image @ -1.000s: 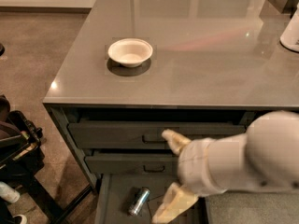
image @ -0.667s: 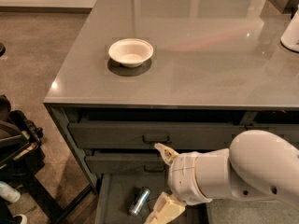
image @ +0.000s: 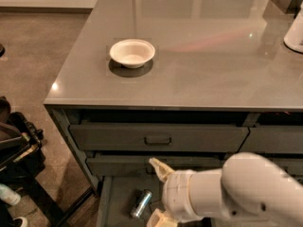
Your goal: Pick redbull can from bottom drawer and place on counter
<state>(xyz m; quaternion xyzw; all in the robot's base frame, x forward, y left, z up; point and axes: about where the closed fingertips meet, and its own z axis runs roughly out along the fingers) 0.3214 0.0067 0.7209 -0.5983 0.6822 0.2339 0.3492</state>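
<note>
the white two-finger gripper [image: 156,193] sits at the bottom centre with its fingers spread, the lower one cut by the bottom edge. the bulky white arm [image: 236,193] hides the right part of the lowest dark grey metal drawer [image: 118,195]. the slim silver can [image: 141,204] is blurred and its markings are unreadable. a white object [image: 294,32] is cropped at the right edge.

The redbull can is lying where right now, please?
The redbull can lies on its side in the bottom drawer, low in the camera view, just left of the gripper.
</note>
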